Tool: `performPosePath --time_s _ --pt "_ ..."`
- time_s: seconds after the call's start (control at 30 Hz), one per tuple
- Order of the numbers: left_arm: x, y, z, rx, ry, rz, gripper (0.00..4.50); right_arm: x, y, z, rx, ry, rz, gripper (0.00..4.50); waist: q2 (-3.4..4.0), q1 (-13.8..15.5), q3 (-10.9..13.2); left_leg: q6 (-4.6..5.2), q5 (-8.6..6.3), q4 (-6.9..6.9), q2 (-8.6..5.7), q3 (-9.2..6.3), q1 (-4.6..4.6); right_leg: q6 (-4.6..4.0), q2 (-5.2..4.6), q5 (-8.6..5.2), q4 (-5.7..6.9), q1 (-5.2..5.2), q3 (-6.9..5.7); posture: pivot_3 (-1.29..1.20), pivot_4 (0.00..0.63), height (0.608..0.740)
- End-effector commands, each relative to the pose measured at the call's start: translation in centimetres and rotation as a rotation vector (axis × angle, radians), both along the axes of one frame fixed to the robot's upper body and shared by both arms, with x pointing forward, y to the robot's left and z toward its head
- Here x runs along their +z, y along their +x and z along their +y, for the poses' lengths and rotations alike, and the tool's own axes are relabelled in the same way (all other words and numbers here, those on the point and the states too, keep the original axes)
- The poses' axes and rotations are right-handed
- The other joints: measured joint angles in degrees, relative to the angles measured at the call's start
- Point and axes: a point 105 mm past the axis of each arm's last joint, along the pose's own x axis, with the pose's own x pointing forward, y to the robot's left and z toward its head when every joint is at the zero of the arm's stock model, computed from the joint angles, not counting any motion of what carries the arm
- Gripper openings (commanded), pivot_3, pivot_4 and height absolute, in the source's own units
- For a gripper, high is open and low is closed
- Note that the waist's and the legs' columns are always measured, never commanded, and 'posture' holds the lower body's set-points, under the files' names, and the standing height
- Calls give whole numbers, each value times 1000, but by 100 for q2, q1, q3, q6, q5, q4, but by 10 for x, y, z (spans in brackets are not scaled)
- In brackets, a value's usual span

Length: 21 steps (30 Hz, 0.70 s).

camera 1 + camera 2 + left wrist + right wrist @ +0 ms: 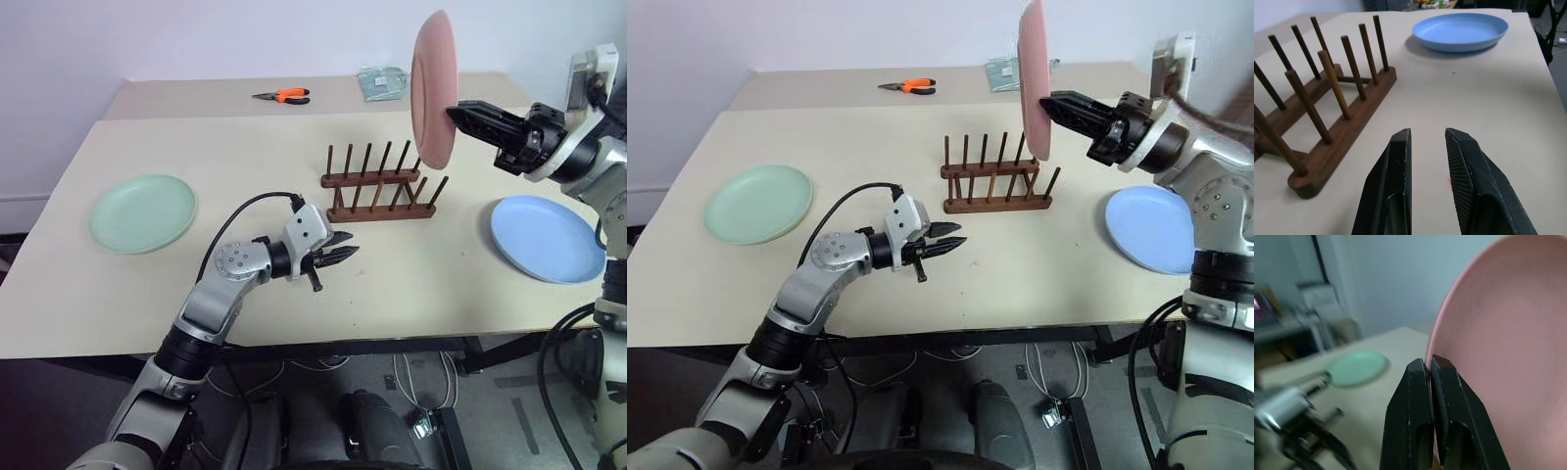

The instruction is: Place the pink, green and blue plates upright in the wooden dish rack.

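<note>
My right gripper (457, 111) is shut on the rim of the pink plate (432, 88), holding it upright on edge in the air above the right end of the wooden dish rack (377, 182). The rack stands empty at the table's middle. The green plate (143, 212) lies flat at the left of the table. The blue plate (547, 237) lies flat at the right. My left gripper (347, 255) hovers low over the table in front of the rack, its fingers (1396, 161) a little apart with nothing between them.
Orange-handled pliers (283, 95) and a small clear packet (381, 82) lie on the far table behind the rack. The near table edge (323, 338) runs just below my left arm.
</note>
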Motion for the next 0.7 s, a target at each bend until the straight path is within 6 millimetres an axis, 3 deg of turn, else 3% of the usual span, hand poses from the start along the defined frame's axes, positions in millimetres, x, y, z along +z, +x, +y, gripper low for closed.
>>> performPosePath --time_s 0.03,0.4,0.7 --pt "12 -1 3 -1 -32 -42 1100 14 0 -5 20 45 -26 71 0 0 0 0 0 -2 0 0 -1 0 0 0 0 -2 0 0 150 740" --pt "21 -18 4 -56 -83 -14 1100 5 23 -13 35 55 69 71 1 -5 0 0 0 -6 0 1 -7 0 -1 0 -6 -8 0 0 150 740" --pt "21 -18 7 -45 -77 -12 1100 1 46 -20 -4 126 173 71 1 -5 1 -1 -1 -12 -1 3 -8 -1 -2 0 -12 -9 1 0 150 740"
